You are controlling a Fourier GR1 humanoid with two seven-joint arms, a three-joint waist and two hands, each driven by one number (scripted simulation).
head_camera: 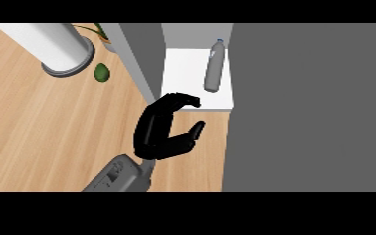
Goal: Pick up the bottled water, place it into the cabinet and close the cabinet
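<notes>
Left hand (150,129): enters from the lower edge of the frame, left of centre, on a grey forearm (117,176). The fingers (180,99) are curled over into a hook pointing toward the right of the frame. The thumb (195,132) sits below them, with a clear gap between thumb and fingers. Nothing lies in that gap, so the hand grasps no object. The curled fingers overlap the lower left corner of the white cabinet shelf (183,64). Contact with the shelf or with the cabinet's left wall (140,59) cannot be confirmed.

Bottled water (213,69): located inside the cabinet, on the right part of the white shelf, in the upper centre of the frame. Its cap points toward the top of the frame. The bottle is apart from the hand, above and to the right of the fingertips.

Cabinet door (301,104): a large grey panel filling the right side of the frame, just beside the bottle.

Wooden counter (58,129): carries a white cylinder on a grey base (55,45) in the upper left and a small green item (101,72) near it.
</notes>
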